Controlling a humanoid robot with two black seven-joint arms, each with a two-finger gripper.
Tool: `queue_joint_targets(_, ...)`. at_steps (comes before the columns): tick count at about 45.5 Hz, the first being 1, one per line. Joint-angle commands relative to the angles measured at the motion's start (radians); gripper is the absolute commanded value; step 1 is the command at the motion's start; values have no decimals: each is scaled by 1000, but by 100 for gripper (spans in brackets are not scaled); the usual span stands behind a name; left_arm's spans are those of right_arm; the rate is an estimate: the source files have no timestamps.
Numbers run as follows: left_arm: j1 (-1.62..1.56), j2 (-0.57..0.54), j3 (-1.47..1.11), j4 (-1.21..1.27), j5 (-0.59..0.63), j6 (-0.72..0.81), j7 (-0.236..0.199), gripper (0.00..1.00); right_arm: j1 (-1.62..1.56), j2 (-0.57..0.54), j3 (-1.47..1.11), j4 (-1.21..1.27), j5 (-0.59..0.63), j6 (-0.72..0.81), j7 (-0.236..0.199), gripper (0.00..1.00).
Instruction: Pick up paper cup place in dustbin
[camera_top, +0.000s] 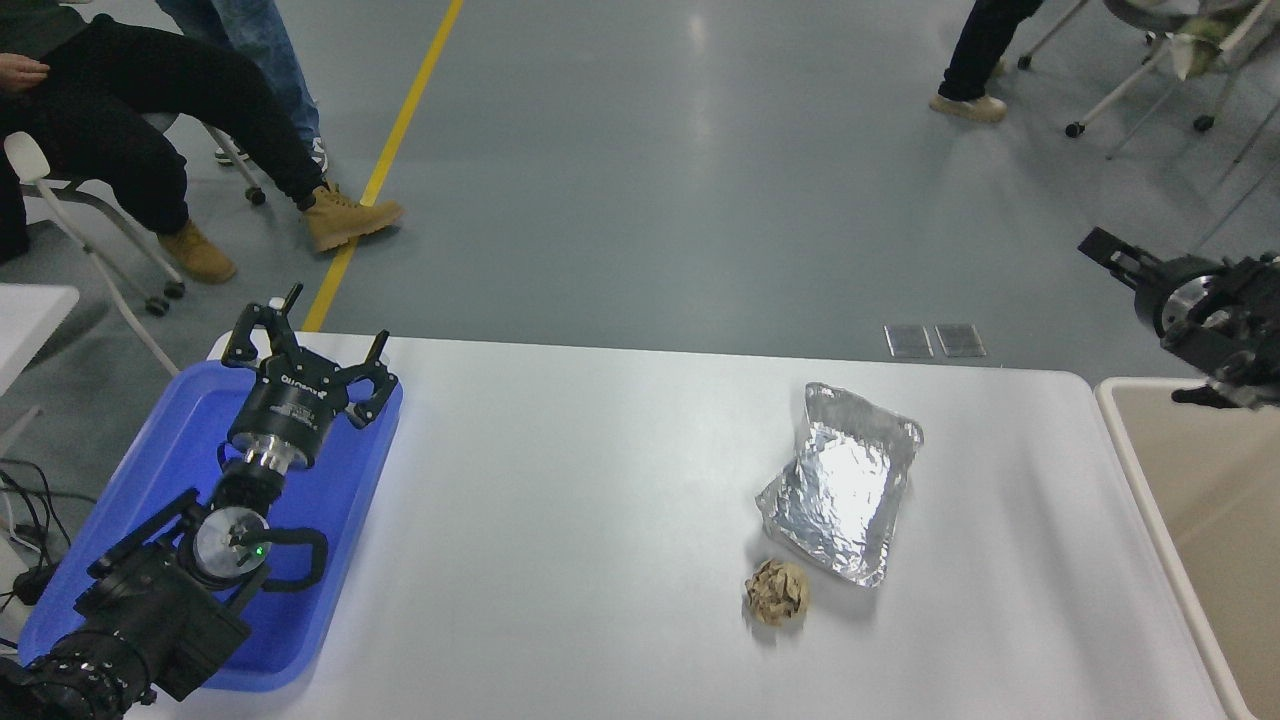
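The paper cup is not in view. The dustbin (1118, 420) shows only as its pale rim and tan inside at the table's right edge. My right gripper (1140, 320) comes in from the right edge, above the dustbin's far corner and off the table's far right corner. Its fingers are spread and hold nothing. My left gripper (318, 338) is parked open over the blue tray (330, 520) at the lower left.
A crinkled silver foil tray (845, 480) lies right of the table's centre, with a crumpled brown paper ball (778, 590) just in front of it. People sit and stand on the floor beyond the table, at the top left and top right.
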Motion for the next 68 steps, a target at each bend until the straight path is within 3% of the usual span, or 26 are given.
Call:
queue_joint_targets(1, 0, 0, 0, 0, 0, 0, 0, 100, 231, 92, -128, 183, -7, 114, 0, 100)
queue_joint_targets(16, 0, 0, 0, 0, 0, 0, 0, 100, 406, 197, -211, 313, -13, 460, 0, 100)
queue_joint_targets(22, 0, 0, 1, 0, 0, 0, 0, 100, 461, 201, -225, 390, -71, 594, 0, 100)
queue_joint_targets(30, 0, 0, 1, 0, 0, 0, 1, 100, 509, 205, -233, 460, -158, 689, -2, 100)
queue_joint_targets(42, 0, 0, 1, 0, 0, 0, 0, 100, 648, 172, -271, 629, -180, 848, 0, 100)
queue_joint_targets(68, 1, 0, 1, 0, 0, 0, 0, 100, 721, 94, -273, 674, -238, 856, -2, 100)
